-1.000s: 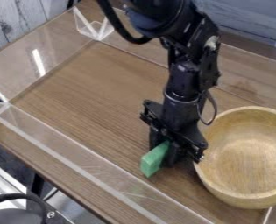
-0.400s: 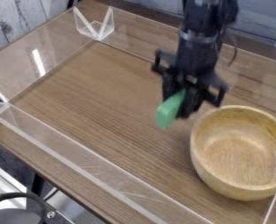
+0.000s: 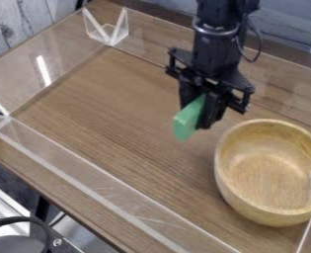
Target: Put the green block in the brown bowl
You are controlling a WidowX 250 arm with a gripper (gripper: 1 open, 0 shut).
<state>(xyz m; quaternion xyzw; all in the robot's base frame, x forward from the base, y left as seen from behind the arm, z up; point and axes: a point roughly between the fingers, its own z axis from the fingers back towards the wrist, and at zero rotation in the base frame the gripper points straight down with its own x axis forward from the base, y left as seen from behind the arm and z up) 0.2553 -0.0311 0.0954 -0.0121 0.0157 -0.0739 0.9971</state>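
One gripper (image 3: 201, 111): closed on the green block (image 3: 189, 120), pointing down
Green block: tilted, lifted above the wooden worktop (image 3: 105, 109), left of the brown bowl (image 3: 272, 170)
Brown bowl: upright on worktop

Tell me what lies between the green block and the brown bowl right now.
Nothing stands between them. In the camera view the green block, held in the gripper, hangs left of the brown bowl; only bare wooden table shows in that stretch.

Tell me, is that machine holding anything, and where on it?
Yes: the end effector holds the green block by its upper end, lifted off the table, its lower end hanging free, left of the brown bowl.
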